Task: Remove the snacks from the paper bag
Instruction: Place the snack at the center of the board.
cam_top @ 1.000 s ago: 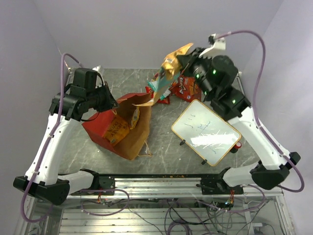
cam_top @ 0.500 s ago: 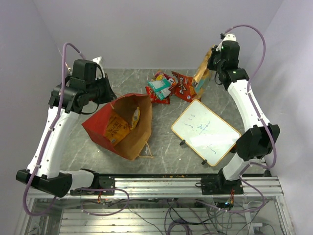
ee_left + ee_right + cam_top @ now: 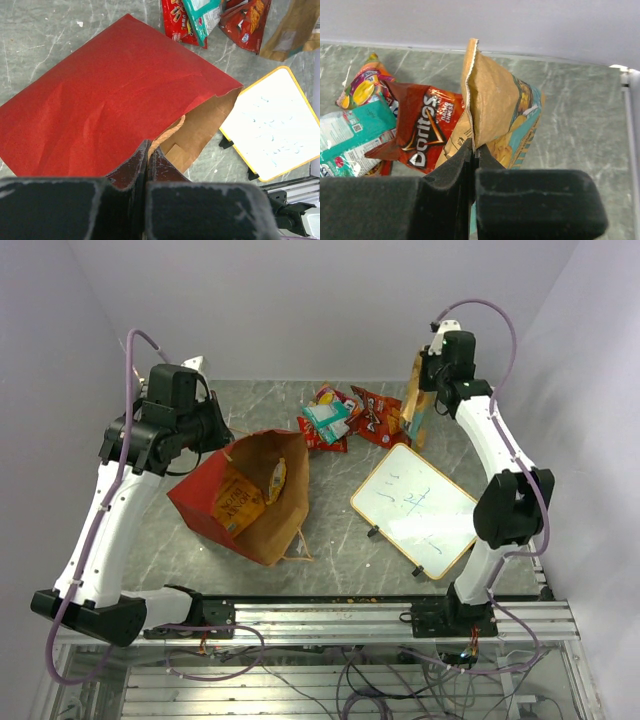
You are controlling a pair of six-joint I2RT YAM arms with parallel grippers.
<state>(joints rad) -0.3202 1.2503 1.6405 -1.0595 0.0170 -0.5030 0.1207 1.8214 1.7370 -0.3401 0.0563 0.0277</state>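
one paper bag (image 3: 200, 502), one whiteboard (image 3: 420, 508), seven snacks (image 3: 375, 415)

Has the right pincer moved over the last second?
Yes. The right pincer, holding the tan packet, swung rightward off the snack pile to the far corner of the whiteboard.

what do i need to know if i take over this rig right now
Left end effector: shut on the handle of the paper bag, which lies on its side with its mouth open.
Right end effector: shut on a tan and teal packet, held up over the far right of the table.
Done: a Doritos bag, a teal packet and a few other packets lie in a pile at the far edge.
Left: put the held packet down, then pull out the orange packet and the yellow packet inside the bag.
The whiteboard lies to the bag's right.
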